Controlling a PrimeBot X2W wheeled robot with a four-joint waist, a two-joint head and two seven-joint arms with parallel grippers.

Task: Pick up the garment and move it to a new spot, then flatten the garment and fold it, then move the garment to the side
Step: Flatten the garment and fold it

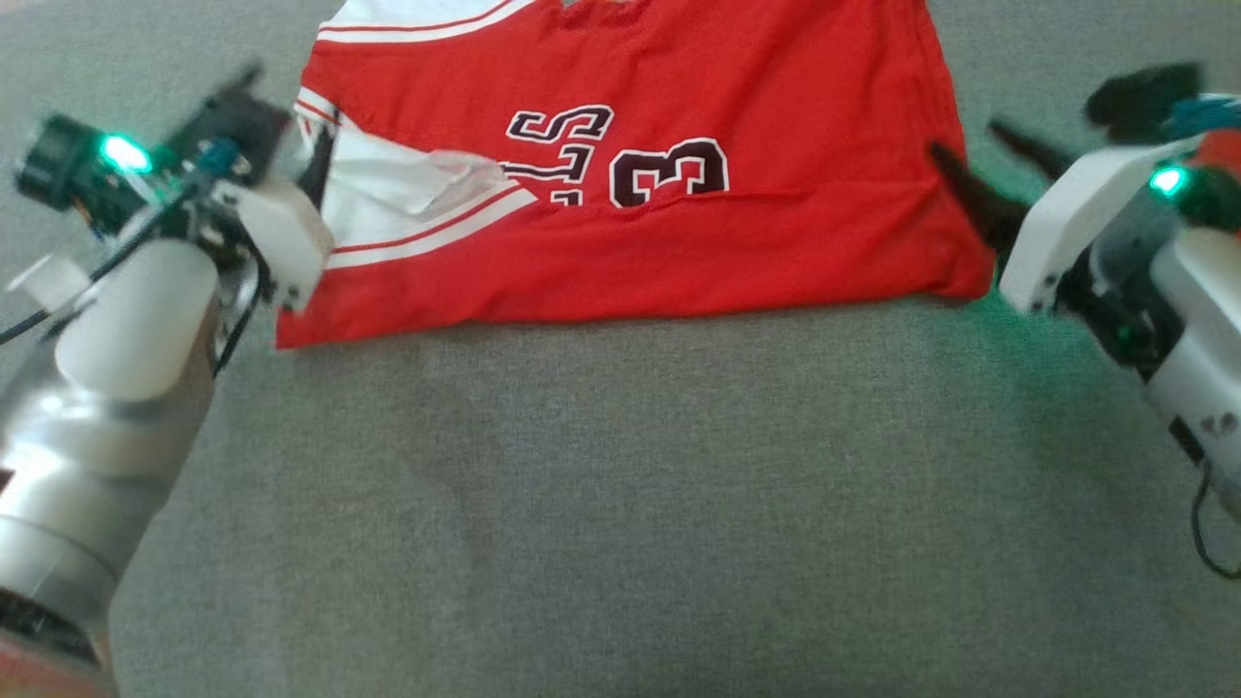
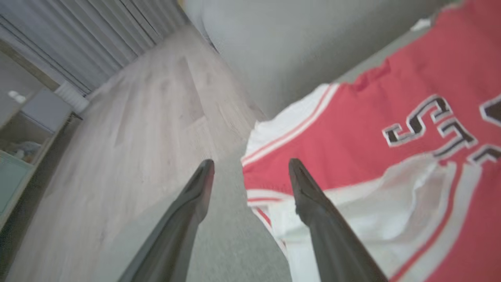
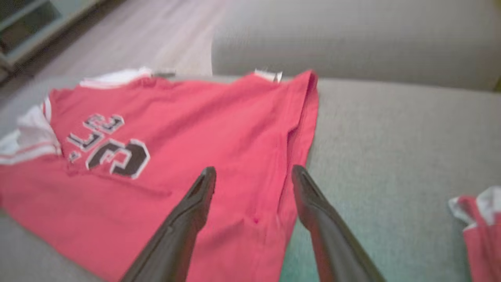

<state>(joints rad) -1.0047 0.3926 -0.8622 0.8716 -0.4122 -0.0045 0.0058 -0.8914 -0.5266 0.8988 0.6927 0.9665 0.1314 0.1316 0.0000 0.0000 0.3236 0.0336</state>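
While the red jersey [image 1: 679, 252] lies spread on the grey sofa cushion [image 1: 620, 504], both arms sit at its two ends with their fingers spread wide, so neither one is gripping cloth right now. The left gripper [image 2: 250, 166] is at the jersey's left edge: in its wrist view one finger is over bare cushion and the other over the white, red-striped trim, though I honestly can't tell if that finger touches the fabric or floats just above it. The right gripper [image 3: 252, 170] is at the right edge, one finger above the red cloth and the other roughly along the side seam, with grey cushion just beyond it. The jersey looks folded once, since a straight crease runs across the front and cuts off the lower half of the black, white-outlined 3 and the letters beside it. A crumpled white patch shows near the left end. The near edge is pretty straight, and the far end runs off the top of the head view. Off the right side there's another bit of red and white cloth [image 3: 477, 219] on the cushion, well apart from the jersey. Pale wood floor [image 2: 137, 117] and a grey curtain [image 2: 78, 39] sit beyond the sofa.
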